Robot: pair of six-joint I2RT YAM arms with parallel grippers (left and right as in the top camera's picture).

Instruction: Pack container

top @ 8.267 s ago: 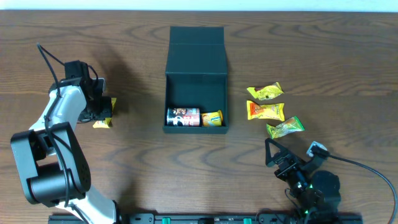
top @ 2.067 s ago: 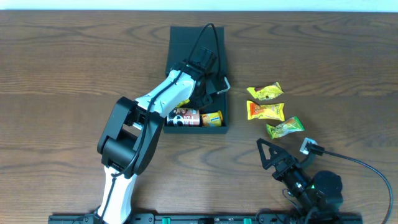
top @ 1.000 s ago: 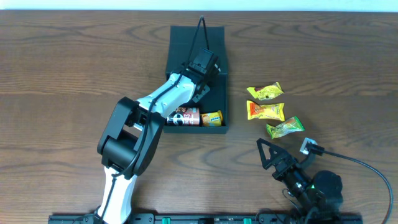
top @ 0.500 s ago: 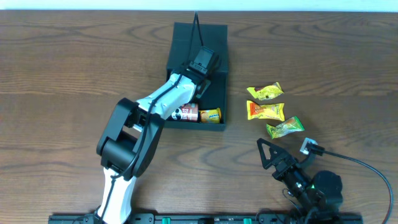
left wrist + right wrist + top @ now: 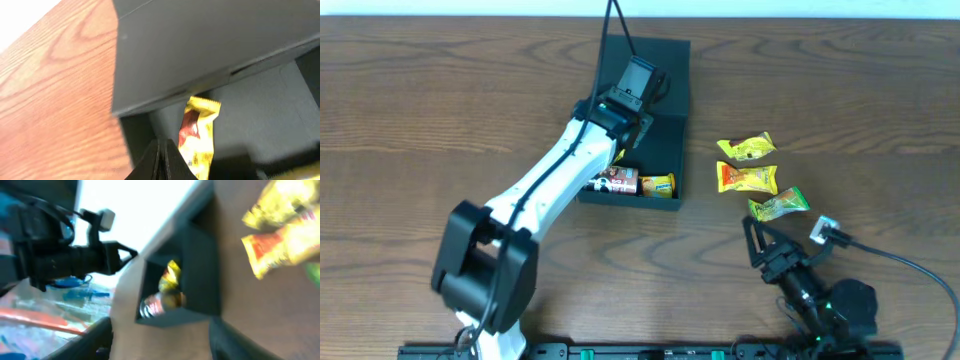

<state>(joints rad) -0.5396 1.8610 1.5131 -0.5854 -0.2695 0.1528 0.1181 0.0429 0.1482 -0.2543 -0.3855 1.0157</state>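
Observation:
The container is a dark teal box standing open, its flap lid raised at the back. Inside lie a small can, a yellow packet and another yellow packet near the back wall. My left gripper hovers over the box's back edge, shut and holding nothing; in the left wrist view its tips sit just left of that packet. My right gripper stands open near the front right, its blurred fingers apart, facing the box.
Three loose packets lie right of the box: a yellow one, an orange one and a green one. The left arm stretches diagonally across the box's left wall. Bare wood surrounds everything.
The left gripper has drawn back and up toward the lid, and the box has shifted slightly away. The right gripper's jaws have narrowed and it has moved a little.

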